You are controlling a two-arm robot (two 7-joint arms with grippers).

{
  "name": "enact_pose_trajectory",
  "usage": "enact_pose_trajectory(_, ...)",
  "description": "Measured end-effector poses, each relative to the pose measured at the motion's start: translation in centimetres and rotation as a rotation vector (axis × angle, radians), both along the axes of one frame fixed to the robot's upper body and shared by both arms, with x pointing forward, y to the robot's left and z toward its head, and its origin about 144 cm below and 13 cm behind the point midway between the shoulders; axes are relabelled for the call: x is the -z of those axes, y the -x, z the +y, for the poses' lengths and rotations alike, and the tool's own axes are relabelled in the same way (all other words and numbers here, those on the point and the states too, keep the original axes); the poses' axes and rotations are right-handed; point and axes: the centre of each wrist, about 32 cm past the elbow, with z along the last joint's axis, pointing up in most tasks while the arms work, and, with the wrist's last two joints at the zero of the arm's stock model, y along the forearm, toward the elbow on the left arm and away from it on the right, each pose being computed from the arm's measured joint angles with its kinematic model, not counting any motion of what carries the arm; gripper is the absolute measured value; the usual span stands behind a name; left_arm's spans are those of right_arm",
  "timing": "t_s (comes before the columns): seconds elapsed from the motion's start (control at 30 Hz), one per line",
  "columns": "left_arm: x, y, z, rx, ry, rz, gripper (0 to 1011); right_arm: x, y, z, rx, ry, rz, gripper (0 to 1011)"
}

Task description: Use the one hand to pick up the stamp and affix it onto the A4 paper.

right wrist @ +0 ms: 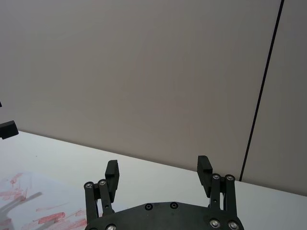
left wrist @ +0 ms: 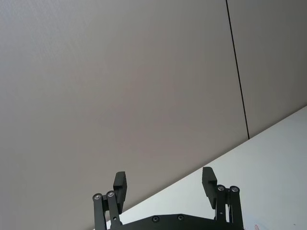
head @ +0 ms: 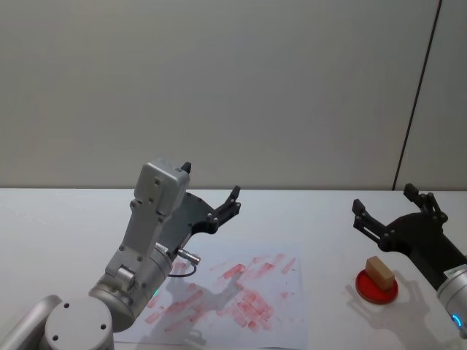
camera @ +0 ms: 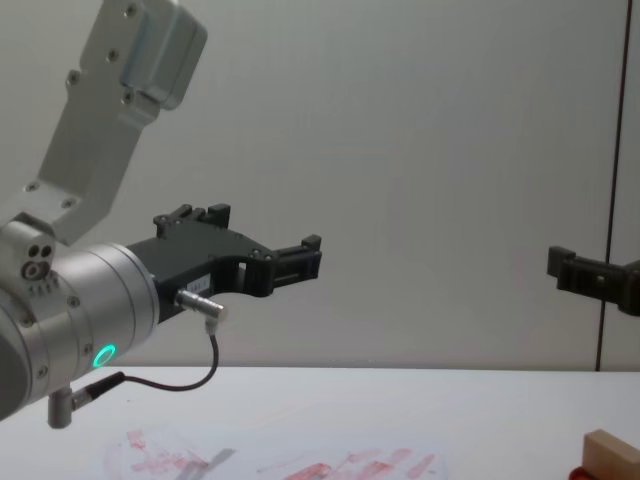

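Note:
The stamp (head: 379,271), a small tan wooden block, stands on a low red pad (head: 377,288) at the table's right; its top also shows in the chest view (camera: 614,450). My right gripper (head: 390,204) hangs open just behind and above it, nothing between its fingers (right wrist: 204,168). The A4 paper (head: 241,292), white with red-pink marks, lies at the table's middle, left of the stamp, and shows in the chest view (camera: 300,463) and the right wrist view (right wrist: 29,203). My left gripper (head: 211,186) is held open in the air over the paper's far left part.
The bulky left arm (head: 146,248), with its green ring (camera: 103,354) and cable, rises over the paper's left side. A bare strip of white tabletop (head: 328,270) separates the paper from the red pad. A plain wall (head: 233,87) stands behind the table.

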Motion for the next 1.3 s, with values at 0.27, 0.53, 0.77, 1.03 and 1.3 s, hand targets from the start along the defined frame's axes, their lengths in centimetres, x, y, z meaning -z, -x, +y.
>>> enact_pose_trajectory(0.27,0.0,0.0,0.0,0.000,0.000,0.000,1002,0.0,0.0,0.0,0.000,0.000,0.000,1001)
enact_pose_trajectory(0.53,0.0,0.0,0.0,0.000,0.000,0.000,1002,0.0,0.0,0.0,0.000,0.000,0.000,1001)
enact_pose_trajectory(0.77,0.0,0.0,0.0,0.000,0.000,0.000,1003,0.0,0.0,-0.1,0.000,0.002,0.001,1001)
enact_pose_trajectory(1.03,0.0,0.0,0.0,0.000,0.000,0.000,1002,0.3,-0.3,-1.0,-0.005,0.019,0.036,1001)
enact_pose_trajectory(1.3,0.0,0.0,0.0,0.000,0.000,0.000,1002,1.1,-0.5,-2.3,-0.011,0.053,0.108,1001)
